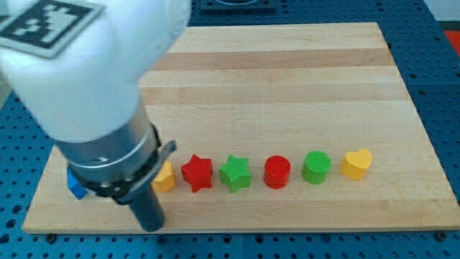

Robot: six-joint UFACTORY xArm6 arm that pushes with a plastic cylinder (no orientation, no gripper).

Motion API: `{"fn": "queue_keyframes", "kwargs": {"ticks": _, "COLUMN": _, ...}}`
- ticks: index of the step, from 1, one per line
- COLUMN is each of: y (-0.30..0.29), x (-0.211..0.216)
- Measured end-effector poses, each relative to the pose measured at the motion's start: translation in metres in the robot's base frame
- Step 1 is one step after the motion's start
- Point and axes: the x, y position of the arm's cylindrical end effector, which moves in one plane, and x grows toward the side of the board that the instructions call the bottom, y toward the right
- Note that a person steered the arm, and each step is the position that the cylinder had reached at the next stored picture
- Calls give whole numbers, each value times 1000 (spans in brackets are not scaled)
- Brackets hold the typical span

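My tip (152,225) rests on the wooden board (287,86) near its bottom-left edge, just below a yellow block (166,177) that the rod partly hides. Nearest to the tip is that yellow block, and I cannot tell whether they touch. A blue block (75,185) peeks out at the view's left behind the arm. To the right runs a row: a red star (197,173), a green star (235,173), a red cylinder (277,172), a green cylinder (317,166) and a yellow heart (356,163).
The large white arm body (86,65) with a black-and-white marker covers the view's upper left. Blue perforated table (442,86) surrounds the board.
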Motion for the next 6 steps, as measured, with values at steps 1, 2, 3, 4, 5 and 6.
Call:
{"fn": "queue_keyframes", "kwargs": {"ticks": 1, "y": -41, "x": -1}}
{"fn": "queue_keyframes", "kwargs": {"ticks": 2, "y": -106, "x": -1}}
{"fn": "queue_keyframes", "kwargs": {"ticks": 3, "y": -123, "x": -1}}
{"fn": "queue_keyframes", "kwargs": {"ticks": 4, "y": -95, "x": -1}}
{"fn": "queue_keyframes", "kwargs": {"ticks": 5, "y": -75, "x": -5}}
{"fn": "queue_keyframes", "kwargs": {"ticks": 6, "y": -96, "x": -7}}
